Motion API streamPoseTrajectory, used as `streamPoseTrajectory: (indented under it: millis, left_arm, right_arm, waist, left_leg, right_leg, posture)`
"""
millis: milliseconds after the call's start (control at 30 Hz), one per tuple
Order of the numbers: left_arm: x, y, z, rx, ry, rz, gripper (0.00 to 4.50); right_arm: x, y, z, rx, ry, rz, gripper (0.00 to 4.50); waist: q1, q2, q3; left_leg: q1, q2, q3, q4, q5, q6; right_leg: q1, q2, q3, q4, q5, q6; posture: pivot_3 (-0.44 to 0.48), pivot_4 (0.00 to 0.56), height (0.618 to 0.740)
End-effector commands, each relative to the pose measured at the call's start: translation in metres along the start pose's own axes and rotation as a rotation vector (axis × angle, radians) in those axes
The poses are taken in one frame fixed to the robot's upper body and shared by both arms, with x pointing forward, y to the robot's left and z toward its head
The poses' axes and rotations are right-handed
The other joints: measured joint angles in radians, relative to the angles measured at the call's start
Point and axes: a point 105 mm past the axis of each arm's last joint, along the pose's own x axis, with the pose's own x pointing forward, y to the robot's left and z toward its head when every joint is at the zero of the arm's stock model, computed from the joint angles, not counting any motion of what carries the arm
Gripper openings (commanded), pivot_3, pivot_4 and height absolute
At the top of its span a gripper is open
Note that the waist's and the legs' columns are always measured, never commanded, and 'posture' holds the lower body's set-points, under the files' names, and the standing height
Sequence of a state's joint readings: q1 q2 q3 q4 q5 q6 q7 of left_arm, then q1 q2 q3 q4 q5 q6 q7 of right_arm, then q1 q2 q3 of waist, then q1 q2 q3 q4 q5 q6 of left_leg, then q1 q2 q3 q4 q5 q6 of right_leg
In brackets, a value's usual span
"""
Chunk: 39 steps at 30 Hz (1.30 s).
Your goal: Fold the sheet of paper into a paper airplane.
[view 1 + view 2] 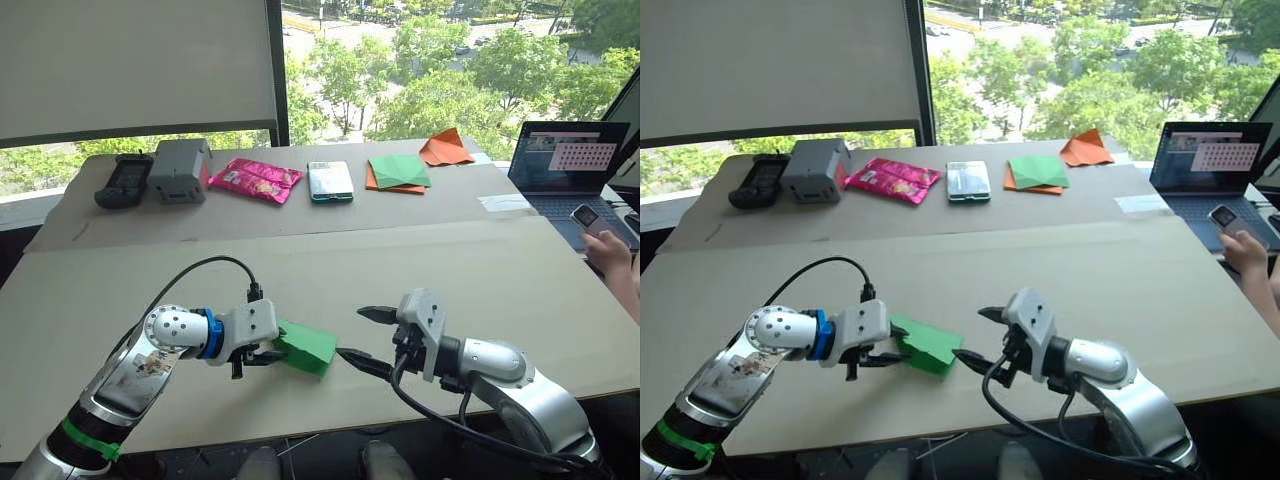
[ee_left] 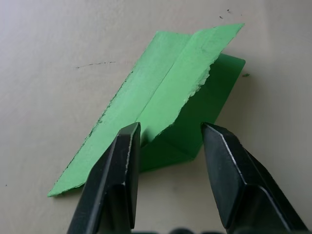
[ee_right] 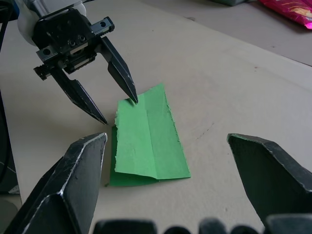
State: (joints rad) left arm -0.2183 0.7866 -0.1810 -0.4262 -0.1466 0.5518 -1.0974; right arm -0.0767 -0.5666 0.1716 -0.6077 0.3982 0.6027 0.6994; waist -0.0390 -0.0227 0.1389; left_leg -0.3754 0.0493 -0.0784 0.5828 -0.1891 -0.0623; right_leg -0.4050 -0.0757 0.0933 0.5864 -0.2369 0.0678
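- Left gripper (image 1: 262, 356), two black fingers: we read its fingers as spread apart and gripping nothing. In the right wrist view one tip sits at the near corner of the paper, the other stands off beside it on the bare table.
- Sheet of thin bright green paper (image 1: 306, 346), folded to a narrow strip with a centre crease and a ragged edge: it lies on the tan table (image 1: 330, 270) near the front edge, between our two grippers.
- Its long axis runs gripper to gripper, so each claw faces a short end. We judge the left nearer, already at the paper.
- Right gripper (image 1: 356, 335): fingers wide apart, empty, lower tip just beside the strip's right end.
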Motion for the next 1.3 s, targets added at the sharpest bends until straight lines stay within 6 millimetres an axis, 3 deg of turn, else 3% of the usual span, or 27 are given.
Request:
streamPoseTrajectory:
  millis: [33,100,267,367,600,700,1033,1300]
  left_arm:
    - [-0.027,0.01,0.019,0.023,-0.084,0.027,2.58]
    - [-0.041,0.017,0.02,-0.021,-0.114,0.04,2.58]
    - [-0.067,0.011,0.018,-0.175,-0.21,-0.024,2.58]
    - [-0.068,0.018,0.0,-0.163,-0.155,0.051,2.58]
    - [-0.064,0.024,0.0,-0.233,-0.222,0.095,2.58]
    - [-0.066,0.021,0.002,-0.259,-0.248,0.083,2.62]
    - [-0.072,0.024,-0.008,-0.272,-0.223,0.089,2.62]
    - [-0.072,0.029,-0.009,-0.274,-0.239,0.113,2.62]
  right_arm:
    - [0.006,0.011,0.007,-0.082,-0.015,0.05,4.39]
    - [0.012,0.018,0.005,-0.111,-0.012,0.078,4.39]
    - [0.025,0.026,0.001,-0.081,-0.051,0.083,4.39]
    - [0.032,0.025,-0.003,-0.102,-0.058,0.056,4.39]
    - [0.045,0.027,-0.008,-0.113,-0.07,0.057,4.39]
    - [0.047,0.021,-0.009,-0.138,-0.073,0.021,3.56]
    - [0.049,0.025,-0.019,-0.144,-0.055,0.062,0.06]
    - [0.046,0.02,-0.022,-0.189,-0.037,0.104,0.02]
  waist:
    - [-0.001,0.0,0.0]
    - [-0.003,0.0,0.0]
    - [-0.006,0.0,0.0]
    - [-0.005,0.001,0.0]
    - [-0.001,0.0,0.0]
    - [-0.003,0.0,0.0]
    - [-0.003,0.0,0.0]
    - [-0.003,0.0,-0.001]
  left_leg:
    - [0.0,0.0,0.0,-0.001,0.0,0.0]
    - [0.0,0.0,0.0,-0.001,0.0,0.0]
    - [0.001,0.0,0.0,-0.002,0.0,0.0]
    - [0.002,0.0,0.0,-0.002,0.0,0.0]
    - [0.001,0.0,0.0,-0.002,0.0,0.0]
    - [0.002,0.0,0.0,-0.002,0.0,0.0]
    - [0.002,0.0,0.0,-0.003,0.0,0.0]
    - [0.002,0.0,0.0,-0.003,0.0,0.0]
  right_leg:
    - [-0.001,0.0,0.0,0.0,0.0,0.0]
    - [-0.001,0.0,0.0,-0.001,0.0,0.0]
    - [-0.001,0.0,0.0,-0.001,0.0,0.0]
    - [0.0,-0.001,0.0,-0.001,0.0,0.0]
    - [0.0,-0.001,0.0,-0.002,0.0,0.0]
    - [0.0,0.0,0.0,-0.002,0.0,0.0]
    - [0.0,0.0,0.0,-0.001,0.0,0.0]
    - [0.0,0.0,0.0,-0.001,0.0,0.0]
  posture:
    - [0.0,0.15,0.732]
    - [0.0,0.15,0.732]
    - [0.0,0.15,0.732]
    - [0.0,0.15,0.732]
    - [0.0,0.15,0.732]
    - [0.0,0.15,0.732]
    - [0.0,0.15,0.732]
    - [0.0,0.15,0.732]
